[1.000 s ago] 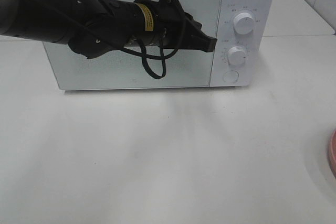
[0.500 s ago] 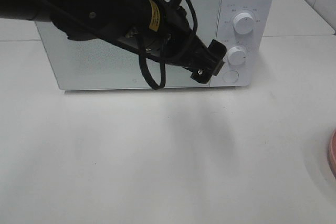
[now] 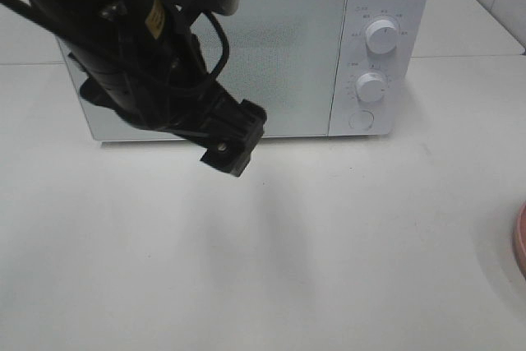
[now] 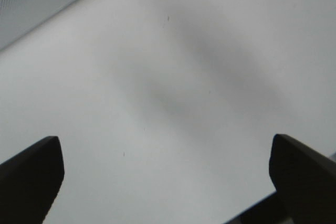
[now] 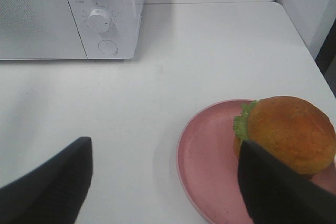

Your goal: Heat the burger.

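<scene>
The burger (image 5: 289,129), with a glossy brown bun and green lettuce, sits on a pink plate (image 5: 207,166) in the right wrist view. My right gripper (image 5: 163,192) hangs open just short of the plate, and one dark finger (image 5: 275,187) overlaps the burger's near side in the picture. The exterior view shows only the plate's rim (image 3: 520,240) at the right edge. The white microwave (image 3: 246,47) stands at the back with its door closed. My left gripper (image 3: 230,147) hovers open in front of the door, above bare table, nothing between its fingers (image 4: 29,177).
The microwave's panel carries two dials (image 3: 382,36) (image 3: 371,86) and a round button (image 3: 360,120). The bulky black left arm (image 3: 131,47) covers the door's left part. The white table (image 3: 329,244) ends at the right beside the plate.
My left gripper was shut at the door's right edge by the panel. It has opened wide and swung left and toward the table's front. The door stays closed.
</scene>
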